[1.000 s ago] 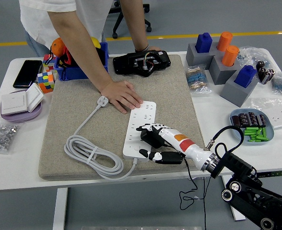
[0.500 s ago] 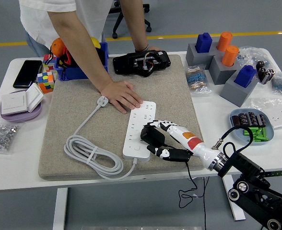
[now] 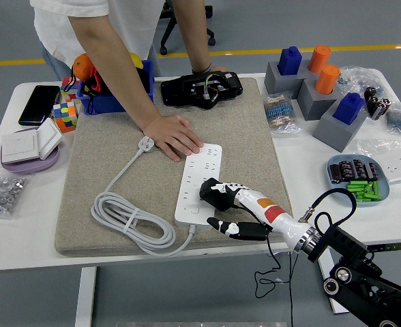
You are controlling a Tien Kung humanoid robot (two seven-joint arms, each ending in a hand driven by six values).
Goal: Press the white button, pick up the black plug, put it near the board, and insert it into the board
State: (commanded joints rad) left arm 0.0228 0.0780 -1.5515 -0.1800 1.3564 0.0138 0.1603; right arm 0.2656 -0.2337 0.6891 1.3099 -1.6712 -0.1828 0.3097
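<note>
Nearest the counter's (image 3: 23,238) front edge, the right robot hand (image 3: 231,208) is reaching in from the lower right and lying over the near end of the white board (image 3: 199,182), the power strip stretched along the grey mat (image 3: 119,150). Its fingers are curling around the black plug (image 3: 214,193), so it is grasping the plug and holding it low over the strip's near sockets, with the thumb lying along the strip's right edge; whether the pins are already entering a socket is hard to tell from this angle, but the pose is suggesting that insertion is under way. Compared with a second ago, the wrist is sitting further back toward the front edge and the hand is looking more tilted, the plug staying over the same part of the strip, which reads as an adjustment of angle rather than a new approach. The left robot hand is not showing anywhere. To the left, the strip's white cable (image 3: 132,218) is lying in loose coils, clear of the work. Further back, a person's hand (image 3: 173,136) is pressing flat on the far end of the strip, apparently steadying it so it is not sliding under the push; that hand is resting just where it was. Beyond it, a black device (image 3: 200,88) is sitting at the mat's far edge.
</note>
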